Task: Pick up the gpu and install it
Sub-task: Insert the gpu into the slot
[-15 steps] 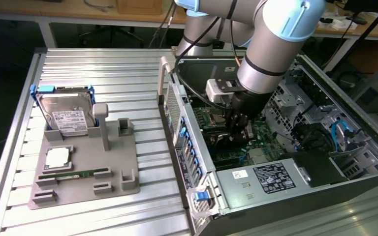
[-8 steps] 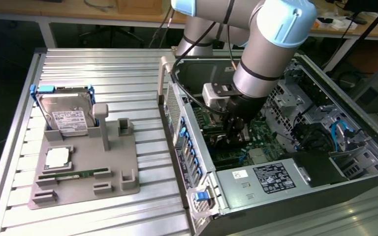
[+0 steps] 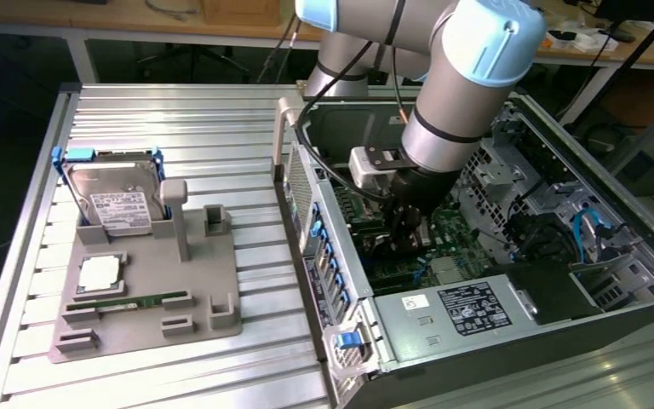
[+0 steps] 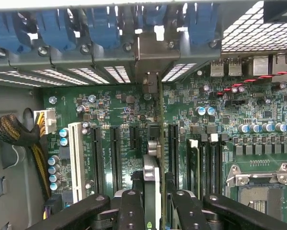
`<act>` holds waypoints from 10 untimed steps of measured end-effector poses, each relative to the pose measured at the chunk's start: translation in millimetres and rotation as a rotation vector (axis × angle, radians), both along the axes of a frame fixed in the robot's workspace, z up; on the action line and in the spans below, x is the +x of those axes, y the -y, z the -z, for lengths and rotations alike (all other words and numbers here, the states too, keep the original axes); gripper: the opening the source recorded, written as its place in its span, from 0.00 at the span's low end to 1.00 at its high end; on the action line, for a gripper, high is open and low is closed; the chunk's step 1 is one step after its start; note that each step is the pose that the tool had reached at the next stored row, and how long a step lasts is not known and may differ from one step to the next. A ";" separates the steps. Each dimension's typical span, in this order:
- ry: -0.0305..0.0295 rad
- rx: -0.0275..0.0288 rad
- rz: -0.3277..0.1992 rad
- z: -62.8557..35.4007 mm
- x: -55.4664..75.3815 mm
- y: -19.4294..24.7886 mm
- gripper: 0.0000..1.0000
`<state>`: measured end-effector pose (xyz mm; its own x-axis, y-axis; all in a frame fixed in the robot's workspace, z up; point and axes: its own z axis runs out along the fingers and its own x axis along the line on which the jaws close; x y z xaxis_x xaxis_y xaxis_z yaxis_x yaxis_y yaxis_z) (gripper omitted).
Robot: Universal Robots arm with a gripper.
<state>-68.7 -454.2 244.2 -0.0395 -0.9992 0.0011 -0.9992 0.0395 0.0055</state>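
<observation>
In the wrist view the gpu [image 4: 152, 167] appears edge-on, with a thin green card edge and a black shroud. My gripper [image 4: 153, 203] is shut on it, a black finger [image 4: 131, 206] on each side. The card stands upright over the green motherboard [image 4: 258, 124], in line with the black expansion slots [image 4: 115, 153]. Its silver end bracket [image 4: 150, 50] reaches the rear slot openings of the case. How deep the card sits in a slot cannot be told. In the exterior view the gripper [image 3: 404, 223] reaches down inside the open computer case [image 3: 599, 170].
Blue slot latches [image 4: 57, 26] line the case's rear wall. A braided cable bundle [image 4: 14, 132] lies by the board, with the CPU socket [image 4: 260, 187] beside the card. Outside the case, a grey fixture [image 3: 146, 332] holds a hard drive [image 3: 117, 204], a RAM stick [image 3: 129, 302] and a CPU [image 3: 100, 271].
</observation>
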 end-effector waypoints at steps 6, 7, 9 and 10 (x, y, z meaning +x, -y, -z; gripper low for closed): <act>0.0001 0.0017 0.000 0.5 -0.1 -0.2 0.27; 0.0006 0.0020 0.000 0.8 0.0 -0.2 0.28; -0.0001 -0.0001 0.000 -0.7 -0.1 0.0 0.40; 0.0003 0.0005 0.000 -1.7 0.0 -0.1 0.40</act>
<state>-68.7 -454.1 245.9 -0.0396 -0.9992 0.0006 -0.9992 0.0396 0.0052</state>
